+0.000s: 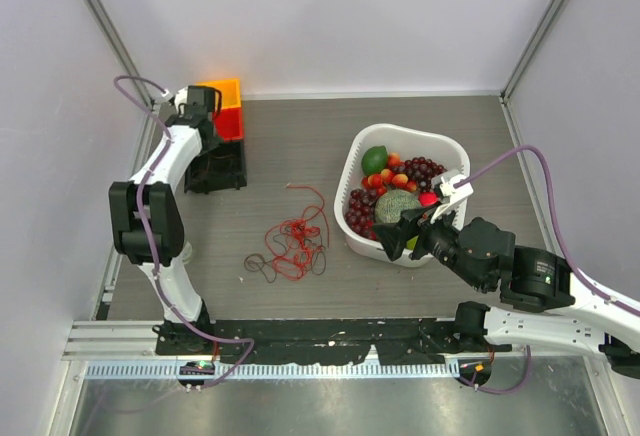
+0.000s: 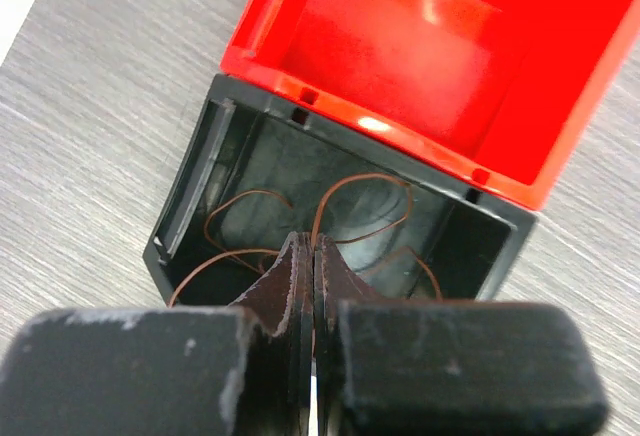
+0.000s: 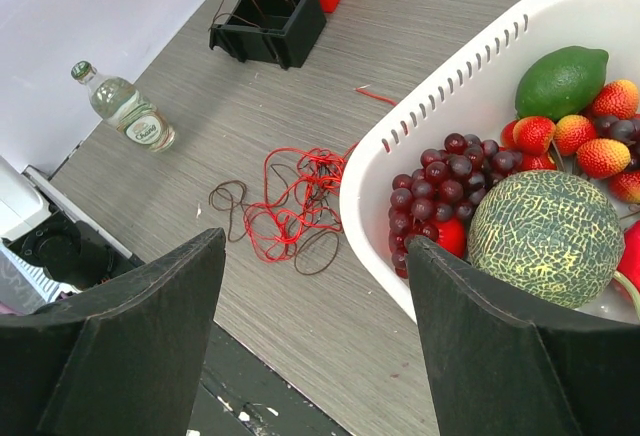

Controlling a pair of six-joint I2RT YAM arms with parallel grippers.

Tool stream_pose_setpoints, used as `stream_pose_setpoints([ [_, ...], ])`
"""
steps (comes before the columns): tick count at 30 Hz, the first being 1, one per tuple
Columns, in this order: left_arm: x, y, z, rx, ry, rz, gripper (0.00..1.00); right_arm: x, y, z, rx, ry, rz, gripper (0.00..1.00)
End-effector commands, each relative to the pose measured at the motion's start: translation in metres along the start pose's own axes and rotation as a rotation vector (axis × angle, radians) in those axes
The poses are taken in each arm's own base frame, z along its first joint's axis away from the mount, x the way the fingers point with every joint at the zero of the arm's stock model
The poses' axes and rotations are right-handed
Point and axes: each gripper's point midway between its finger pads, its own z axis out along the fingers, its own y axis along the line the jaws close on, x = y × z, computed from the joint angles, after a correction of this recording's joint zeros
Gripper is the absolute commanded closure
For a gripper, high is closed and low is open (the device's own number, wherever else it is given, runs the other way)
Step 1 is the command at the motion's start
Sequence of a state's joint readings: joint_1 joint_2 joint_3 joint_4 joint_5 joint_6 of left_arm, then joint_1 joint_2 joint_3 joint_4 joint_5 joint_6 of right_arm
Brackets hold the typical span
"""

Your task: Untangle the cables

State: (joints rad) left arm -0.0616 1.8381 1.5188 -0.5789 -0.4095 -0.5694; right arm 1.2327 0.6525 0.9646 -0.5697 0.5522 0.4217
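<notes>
The grey wood-grain table [image 1: 300, 136] spreads out in front of me, and the biggest thing on it is the white basket [image 1: 352, 171] to my right, piled with fruit: a netted melon [image 3: 545, 236], a green lime [image 3: 562, 81], dark grapes [image 3: 430, 191] and some small red and orange pieces. My right gripper [image 3: 315, 246] hovers above the basket's near rim with its fingers spread wide, holding nothing. At the far left stands a row of small bins, touching one another: a black bin [image 1: 215, 168] nearest me, then a red bin [image 1: 230, 124], then an orange bin [image 1: 222, 89] against the back wall. My left gripper [image 2: 308, 246] hangs over the black bin with its fingers pressed together, pinching a thin brown wire [image 2: 365, 178] whose loops curl down inside that bin. The cables [image 1: 295, 241] lie on the bare table between the bins and the basket, just beside the basket's left wall and well apart from the black bin; neither of my grippers touches them. They are a loose snarl of fine red wire with a darker brownish loop at the near-left edge and one red end trailing away towards the back. My right wrist camera also shows a small glass bottle [image 3: 128, 111] standing upright at the table's left edge.
</notes>
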Motion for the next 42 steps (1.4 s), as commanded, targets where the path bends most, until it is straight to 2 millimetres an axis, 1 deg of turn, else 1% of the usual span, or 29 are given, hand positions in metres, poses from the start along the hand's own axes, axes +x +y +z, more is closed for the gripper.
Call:
stream_pose_setpoints([
  [1,-0.048,-0.014,-0.03,0.005,-0.141,0.015,1.0,-0.01,0.002,0.0,0.002,-0.025,0.026,0.22],
  [2,-0.052,-0.01,-0.031,-0.013,-0.148,0.013,1.0,-0.011,0.002,-0.001,-0.001,-0.028,0.026,0.22],
  [3,-0.05,-0.009,-0.03,-0.019,-0.136,0.015,1.0,-0.013,0.001,-0.002,-0.001,-0.035,0.031,0.22],
  [6,-0.036,-0.012,-0.022,-0.018,-0.078,0.019,1.0,-0.017,0.0,-0.005,-0.001,-0.054,0.04,0.22],
  [9,-0.021,-0.01,-0.012,-0.045,-0.023,0.013,1.0,-0.019,0.002,-0.006,-0.01,-0.058,0.043,0.23],
  [14,-0.008,-0.012,-0.002,-0.054,0.008,-0.015,1.0,-0.02,0.003,-0.007,-0.021,-0.059,0.047,0.23],
  [17,0.001,-0.007,0.004,-0.082,0.026,-0.01,1.0,-0.02,0.001,-0.008,-0.014,-0.063,0.051,0.23],
  [21,0.005,0.001,0.011,-0.126,0.019,-0.008,1.0,-0.02,0.001,-0.007,-0.013,-0.064,0.047,0.23],
  [27,0.012,0.003,0.018,-0.143,0.044,-0.004,1.0,-0.02,0.002,-0.006,-0.014,-0.059,0.037,0.23],
  [31,0.019,0.011,0.02,-0.172,0.053,0.006,1.0,-0.021,0.002,-0.006,-0.011,-0.065,0.039,0.22],
  [39,0.028,0.026,0.015,-0.203,0.044,0.029,1.0,-0.018,0.004,-0.004,-0.018,-0.054,0.035,0.23],
  [40,0.029,0.031,0.013,-0.22,0.043,0.032,1.0,-0.017,0.005,-0.003,-0.02,-0.051,0.036,0.23],
  [42,0.031,0.035,0.013,-0.224,0.038,0.038,1.0,-0.016,0.005,-0.003,-0.023,-0.051,0.037,0.23],
])
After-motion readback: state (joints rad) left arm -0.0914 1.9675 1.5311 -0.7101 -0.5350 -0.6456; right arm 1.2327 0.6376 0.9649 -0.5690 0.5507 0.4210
